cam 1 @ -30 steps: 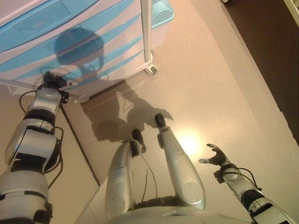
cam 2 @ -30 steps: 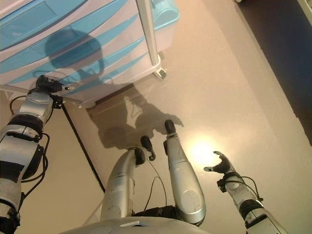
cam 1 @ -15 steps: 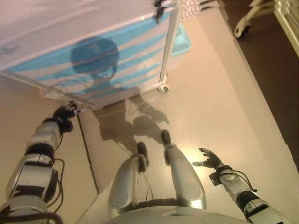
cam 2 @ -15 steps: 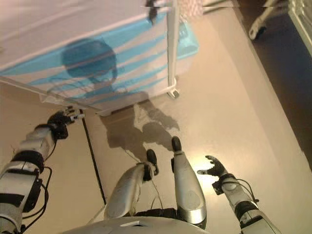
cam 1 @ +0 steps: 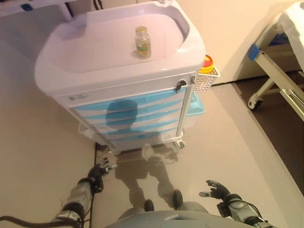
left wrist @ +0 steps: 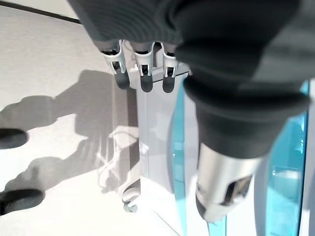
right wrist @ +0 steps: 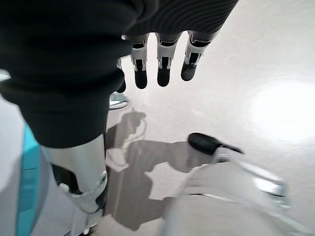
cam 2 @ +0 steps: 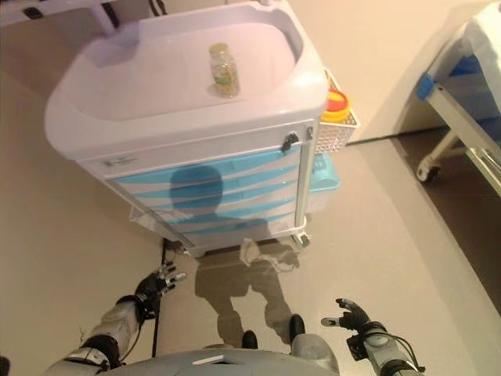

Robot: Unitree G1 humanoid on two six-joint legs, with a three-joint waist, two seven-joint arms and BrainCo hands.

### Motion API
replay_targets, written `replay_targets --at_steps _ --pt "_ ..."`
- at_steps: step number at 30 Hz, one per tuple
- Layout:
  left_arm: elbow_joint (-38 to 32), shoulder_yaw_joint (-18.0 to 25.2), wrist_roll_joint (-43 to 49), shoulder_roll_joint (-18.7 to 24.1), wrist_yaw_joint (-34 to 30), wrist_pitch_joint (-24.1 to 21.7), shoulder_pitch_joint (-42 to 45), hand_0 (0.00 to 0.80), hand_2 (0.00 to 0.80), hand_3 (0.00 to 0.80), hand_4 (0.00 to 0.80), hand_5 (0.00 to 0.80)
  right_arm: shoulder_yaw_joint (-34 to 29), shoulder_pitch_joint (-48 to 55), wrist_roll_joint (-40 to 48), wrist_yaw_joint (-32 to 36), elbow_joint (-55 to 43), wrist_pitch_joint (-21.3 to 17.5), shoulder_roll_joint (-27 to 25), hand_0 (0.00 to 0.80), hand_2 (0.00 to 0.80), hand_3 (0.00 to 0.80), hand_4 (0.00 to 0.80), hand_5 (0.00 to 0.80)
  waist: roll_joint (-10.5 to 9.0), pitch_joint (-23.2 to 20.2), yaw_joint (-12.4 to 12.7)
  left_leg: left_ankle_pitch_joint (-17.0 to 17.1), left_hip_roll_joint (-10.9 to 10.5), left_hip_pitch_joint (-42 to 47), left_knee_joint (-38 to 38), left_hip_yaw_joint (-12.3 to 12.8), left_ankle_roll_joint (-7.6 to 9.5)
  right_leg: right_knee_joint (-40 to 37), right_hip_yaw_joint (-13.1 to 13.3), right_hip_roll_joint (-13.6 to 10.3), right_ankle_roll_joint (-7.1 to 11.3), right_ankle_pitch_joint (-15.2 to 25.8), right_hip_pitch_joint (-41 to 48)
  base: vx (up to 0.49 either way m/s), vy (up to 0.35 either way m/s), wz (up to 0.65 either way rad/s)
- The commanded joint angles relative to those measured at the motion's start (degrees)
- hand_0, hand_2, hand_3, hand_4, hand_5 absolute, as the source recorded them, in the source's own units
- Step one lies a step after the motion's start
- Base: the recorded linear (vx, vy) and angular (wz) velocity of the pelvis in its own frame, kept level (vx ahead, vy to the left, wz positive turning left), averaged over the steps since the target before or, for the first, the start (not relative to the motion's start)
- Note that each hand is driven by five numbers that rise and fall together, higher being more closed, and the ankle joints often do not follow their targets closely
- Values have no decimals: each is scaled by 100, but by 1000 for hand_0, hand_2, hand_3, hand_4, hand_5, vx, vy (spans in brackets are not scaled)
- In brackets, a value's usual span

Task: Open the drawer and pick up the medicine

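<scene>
- Nothing is in hand yet: the cart (cam 1: 118,71) fills the upper middle of the frame with its blue-fronted drawers (cam 1: 133,116) all shut.
- The left hand (cam 1: 100,169) hangs low at lower left, fingers loose and spread, holding nothing and well short of the cart.
- The right hand (cam 1: 216,191) sits at lower right, also relaxed and empty, over bare floor (cam 1: 237,142).
- A small medicine bottle (cam 1: 142,42) stands upright on the cart's top tray, upper centre; what the drawers hold is hidden.
- As I read it, this is the very start: one hand must rise to a drawer front and curl onto its pull before tugging outward.
</scene>
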Motion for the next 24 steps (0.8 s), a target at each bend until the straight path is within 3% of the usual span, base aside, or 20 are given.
replay_targets --at_steps 1,6,13,18,24 --pt "358 -146 490 14 110 -505 -54 0 0 0 0 0 -191 16 264 253 250 -62 185 0 0 0 0 0 -272 -268 37 207 -203 -335 -284 -124 -76 376 -79 49 152 -415 22 -22 -4 19" --pt "795 -191 520 -268 178 -552 147 0 0 0 0 0 -174 -2 165 494 465 25 374 0 0 0 0 0 -388 -408 150 224 -173 -205 -385 -100 -90 248 -253 18 185 -400 196 -14 -14 10" --pt "1128 -100 215 -569 -263 -588 336 0 0 0 0 0 -232 -50 171 365 646 277 642 0 0 0 0 0 -488 -508 281 134 -212 -131 -312 -112 -21 262 -368 -18 203 -402 294 -4 -18 9" --pt "1192 -77 399 -653 -321 -616 300 0 0 0 0 0 -213 -73 182 487 764 493 768 0 0 0 0 0 -533 -529 340 104 -248 -71 -320 -145 18 252 -395 -20 207 -379 341 0 0 0" --pt "1203 -272 678 -647 -222 -477 268 0 0 0 0 0 -138 -58 240 581 765 462 782 0 0 0 0 0 -540 -548 341 97 -268 27 -389 -170 48 252 -400 -17 233 -372 385 21 -5 5"
